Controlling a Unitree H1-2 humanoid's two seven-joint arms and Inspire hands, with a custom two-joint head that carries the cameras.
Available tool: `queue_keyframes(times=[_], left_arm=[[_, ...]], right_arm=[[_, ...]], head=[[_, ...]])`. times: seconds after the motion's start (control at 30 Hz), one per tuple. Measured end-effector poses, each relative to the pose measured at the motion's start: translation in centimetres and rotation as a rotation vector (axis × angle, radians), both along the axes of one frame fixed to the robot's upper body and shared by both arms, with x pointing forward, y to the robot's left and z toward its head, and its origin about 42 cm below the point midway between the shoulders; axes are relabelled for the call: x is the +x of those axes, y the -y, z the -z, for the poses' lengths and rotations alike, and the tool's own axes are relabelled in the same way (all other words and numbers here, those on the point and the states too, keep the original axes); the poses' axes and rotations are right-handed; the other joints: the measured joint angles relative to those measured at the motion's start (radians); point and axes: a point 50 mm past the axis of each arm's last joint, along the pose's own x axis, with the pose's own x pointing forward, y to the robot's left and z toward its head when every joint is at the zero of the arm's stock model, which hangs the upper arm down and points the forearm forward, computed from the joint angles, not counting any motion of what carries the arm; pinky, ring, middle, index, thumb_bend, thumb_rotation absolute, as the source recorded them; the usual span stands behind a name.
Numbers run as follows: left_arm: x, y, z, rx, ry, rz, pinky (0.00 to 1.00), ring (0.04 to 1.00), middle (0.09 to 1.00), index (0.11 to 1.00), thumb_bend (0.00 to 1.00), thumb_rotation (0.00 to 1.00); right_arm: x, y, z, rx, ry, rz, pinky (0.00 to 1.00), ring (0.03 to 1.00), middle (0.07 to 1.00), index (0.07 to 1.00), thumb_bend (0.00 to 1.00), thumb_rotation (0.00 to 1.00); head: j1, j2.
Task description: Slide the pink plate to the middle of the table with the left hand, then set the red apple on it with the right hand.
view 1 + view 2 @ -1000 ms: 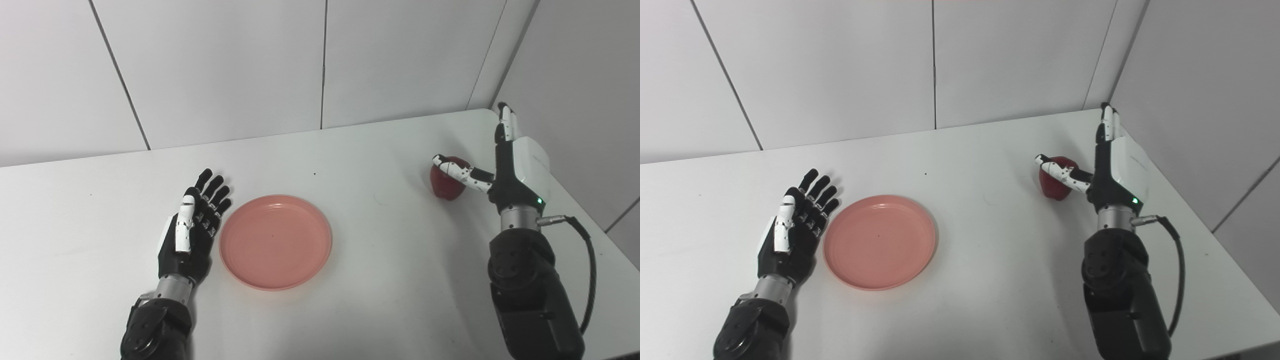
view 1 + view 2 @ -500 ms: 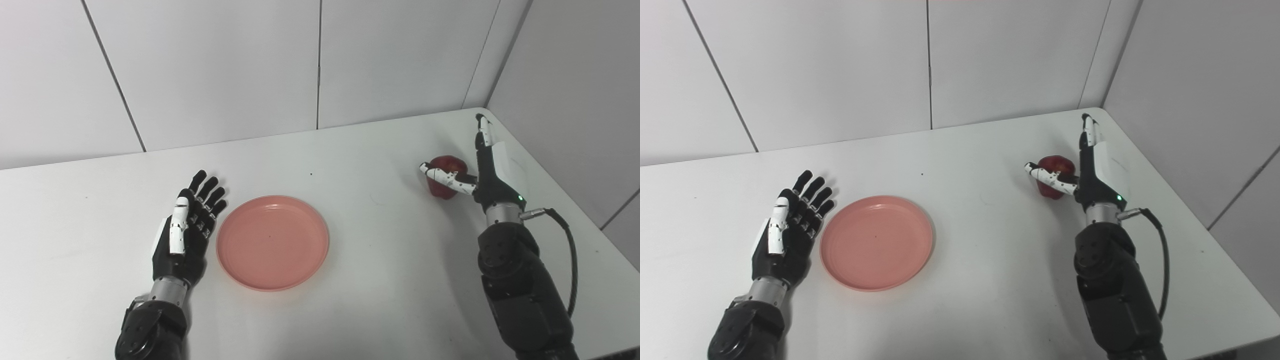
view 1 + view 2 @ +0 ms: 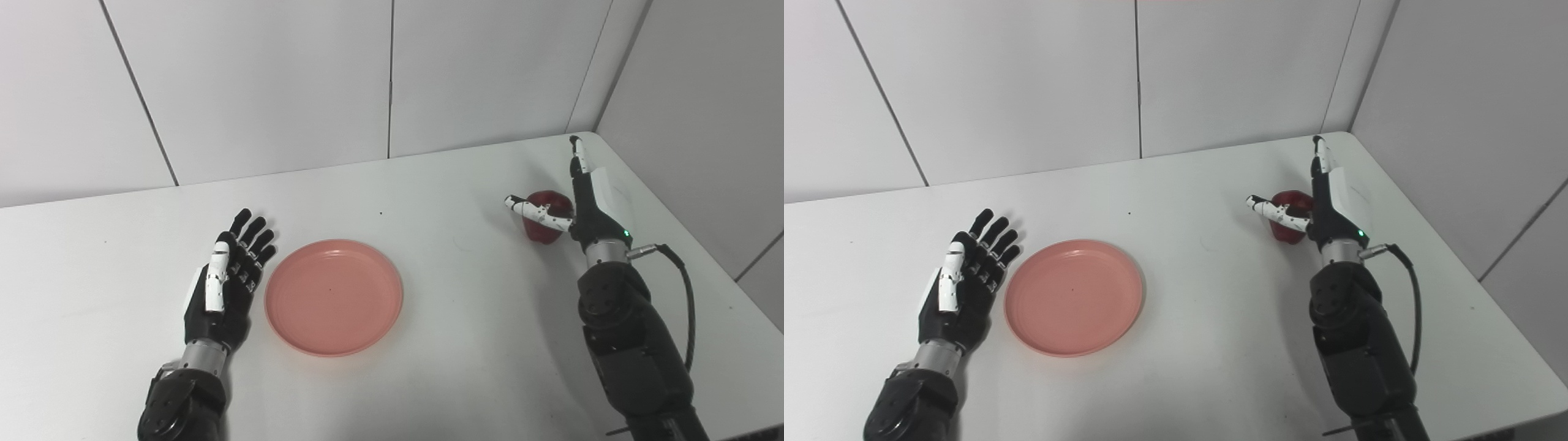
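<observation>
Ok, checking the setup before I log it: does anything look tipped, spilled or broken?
Nothing stands out. The pink plate lies flat and empty beside the open left hand; the apple sits whole by the open right hand.

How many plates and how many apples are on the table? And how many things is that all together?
Pink plate: 1
Red apple: 1
Total: 2

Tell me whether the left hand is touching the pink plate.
Apart. The right eye view shows a strip of white table between the left hand and the pink plate's rim.
</observation>
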Motion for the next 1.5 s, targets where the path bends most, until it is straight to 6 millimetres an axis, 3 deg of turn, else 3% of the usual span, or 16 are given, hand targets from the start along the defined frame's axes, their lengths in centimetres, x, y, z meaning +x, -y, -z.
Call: queue_keyframes(times=[0.67,1.03,1.5], left_arm=[[0.0,-0.3,0.0,-0.005,0.000,-0.002,0.94,0.927,0.938,0.926,0.35,1.00],[0.0,-0.3,-0.2,-0.004,-0.006,0.001,0.93,0.925,0.935,0.926,0.34,1.00],[0.0,-0.3,-0.3,-0.003,-0.010,0.002,0.93,0.924,0.935,0.929,0.35,1.00]], right_arm=[[0.6,0.2,0.5,-0.021,-0.087,-0.038,0.83,0.972,0.997,1.000,1.00,0.48],[0.7,1.0,0.2,-0.017,-0.101,-0.023,0.85,0.974,0.992,1.000,1.00,0.34],[1.3,1.6,1.1,-0.020,-0.139,0.001,0.80,0.911,0.951,0.982,1.00,0.27]], head=[[0.003,0.008],[0.005,0.011],[0.011,0.012]])
